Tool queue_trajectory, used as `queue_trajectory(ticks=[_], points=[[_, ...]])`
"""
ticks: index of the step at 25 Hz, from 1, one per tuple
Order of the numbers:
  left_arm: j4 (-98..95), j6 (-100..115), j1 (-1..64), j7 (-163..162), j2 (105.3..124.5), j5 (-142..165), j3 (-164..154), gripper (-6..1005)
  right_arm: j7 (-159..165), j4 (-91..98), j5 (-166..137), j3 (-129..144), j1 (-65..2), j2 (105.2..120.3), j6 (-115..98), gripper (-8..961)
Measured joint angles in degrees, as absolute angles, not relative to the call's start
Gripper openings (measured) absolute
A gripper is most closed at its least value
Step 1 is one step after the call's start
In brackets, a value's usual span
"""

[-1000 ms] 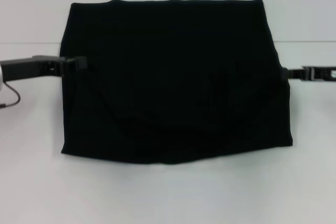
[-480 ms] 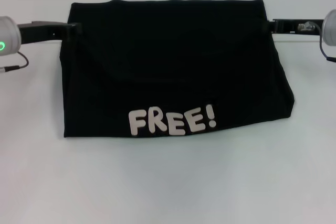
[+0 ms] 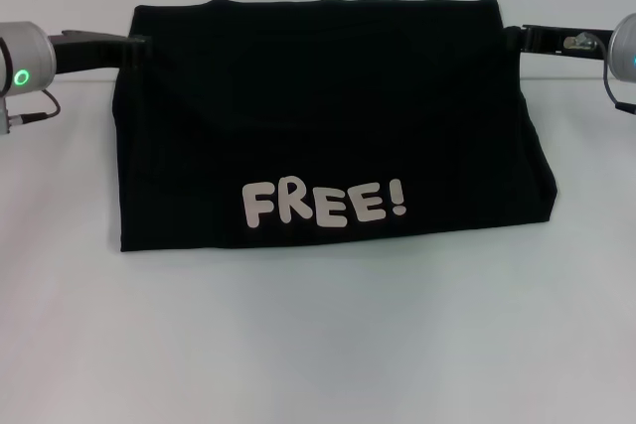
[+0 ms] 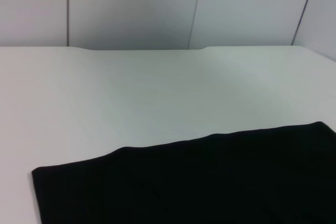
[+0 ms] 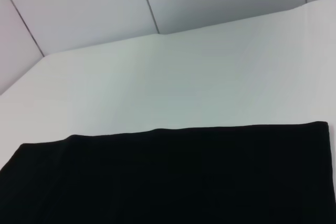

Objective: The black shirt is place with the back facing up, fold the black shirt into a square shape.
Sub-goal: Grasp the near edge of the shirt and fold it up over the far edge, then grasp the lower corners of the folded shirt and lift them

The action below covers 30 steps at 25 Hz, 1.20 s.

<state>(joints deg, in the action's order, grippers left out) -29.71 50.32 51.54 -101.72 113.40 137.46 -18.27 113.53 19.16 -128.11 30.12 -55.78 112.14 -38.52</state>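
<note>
The black shirt (image 3: 328,116) lies folded on the white table, its upper layer turned over so the white "FREE!" lettering (image 3: 325,208) faces up near the front edge. My left gripper (image 3: 140,45) is at the shirt's far left corner and my right gripper (image 3: 511,38) at its far right corner, each shut on the cloth's side edge. The left wrist view shows the shirt's far edge (image 4: 210,182) flat on the table, as does the right wrist view, where the shirt (image 5: 173,177) fills the lower part. Neither wrist view shows fingers.
The white table (image 3: 318,345) stretches bare in front of the shirt and to both sides. Behind it stands a pale panelled wall (image 4: 157,9). A thin cable (image 3: 35,114) hangs by the left arm.
Both grippers carried the shirt's side edges from mid-height back to the far corners, folding a layer over and exposing the "FREE!" lettering. In the last half second they shifted slightly farther back.
</note>
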Motion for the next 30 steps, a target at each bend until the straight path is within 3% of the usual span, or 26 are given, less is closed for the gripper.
queue_trajectory(ticks=[8,15,24,27,30], points=[[-26.29,44.39,51.46,-101.24,114.27,137.44,-19.47,103,112.67,19.06,-128.03,30.26,-55.07,114.75,-35.0,63],[-25.71,42.39,51.22,-99.91,115.32,137.7,-19.74,129,111.72,18.92,-128.38,30.37,-54.35,115.35,-35.35,71],[-28.8,44.48,49.61,-101.86,115.73,136.98,-19.3,328,109.42,22.15,-128.0,30.02,-53.03,115.72,-36.58,416],[-34.67,53.82,47.17,-105.57,116.55,136.21,-19.44,579,109.66,23.53,-126.54,29.82,-51.47,115.07,-43.14,535],[-42.66,67.89,43.08,-106.79,117.74,133.47,-19.52,695,109.17,25.22,-122.83,29.95,-48.51,114.4,-51.49,650]])
